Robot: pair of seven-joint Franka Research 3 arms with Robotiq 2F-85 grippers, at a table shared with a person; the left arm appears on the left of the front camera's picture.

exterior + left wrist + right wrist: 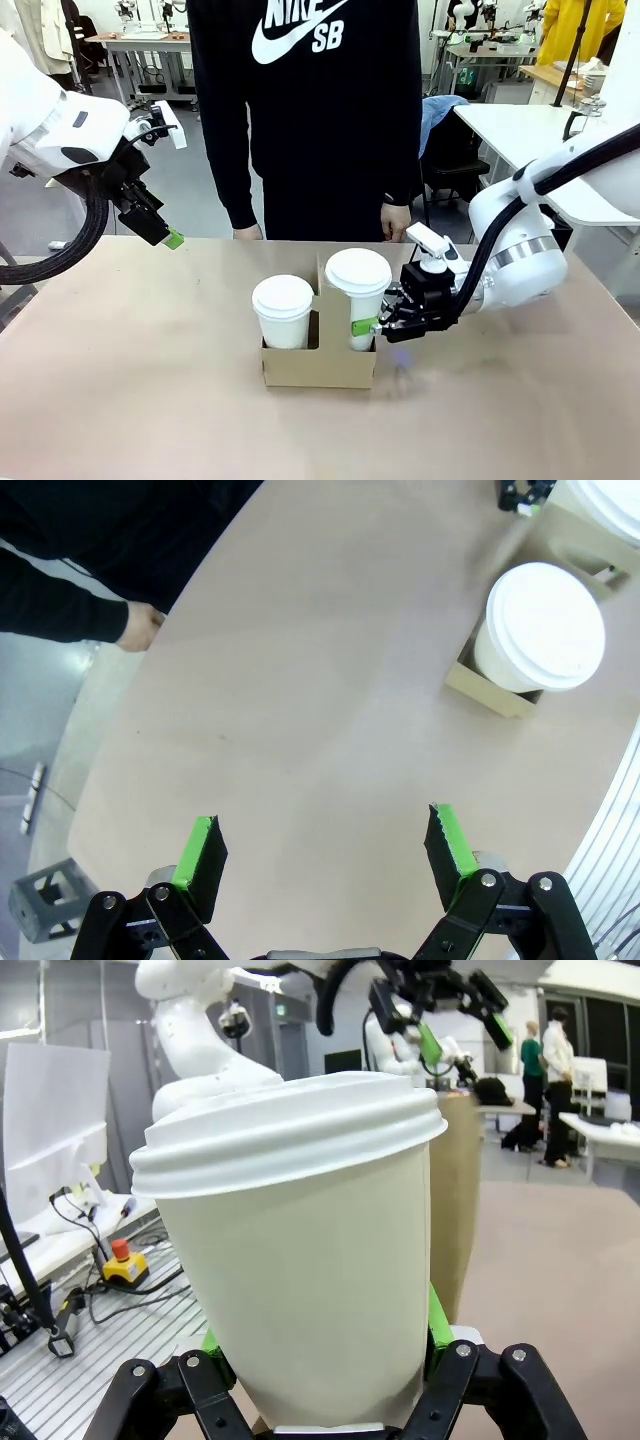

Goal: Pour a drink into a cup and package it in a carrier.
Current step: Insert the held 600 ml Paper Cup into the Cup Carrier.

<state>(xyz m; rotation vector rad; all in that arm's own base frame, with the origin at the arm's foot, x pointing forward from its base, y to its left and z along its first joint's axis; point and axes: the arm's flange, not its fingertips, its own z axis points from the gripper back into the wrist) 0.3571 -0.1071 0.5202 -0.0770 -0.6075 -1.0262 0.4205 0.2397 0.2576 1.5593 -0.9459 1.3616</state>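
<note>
2 lidded white cups stand in a brown cardboard carrier (318, 362) near the middle of a plain beige tabletop (140, 380), which is otherwise bare around the carrier. Behind it lies a workshop room with grey floor, more tables and equipment, and a person in a black top (305, 110) stands at the far edge, both of their hands hanging at the tabletop edge.

One cup (357, 296) sits upright in the carrier's right compartment, long axis vertical, its lid on top and its base down inside the box. The right hand (385, 324) reaches in from the right side, roughly level with the tabletop, and its green pads clamp the cup's lower wall; the right wrist view shows the cup (300, 1280) between the 2 fingers with the carrier's handle panel (455, 1210) just behind it. The other lidded cup (283, 311) occupies the left compartment, with the central handle panel standing between the 2 cups.

The left hand (160, 232) hovers well apart, high over the far left of the tabletop, pointing down and inward with its fingers spread wide and holding nothing; its wrist view looks down on bare tabletop and the left cup (544, 626) in the carrier
</note>
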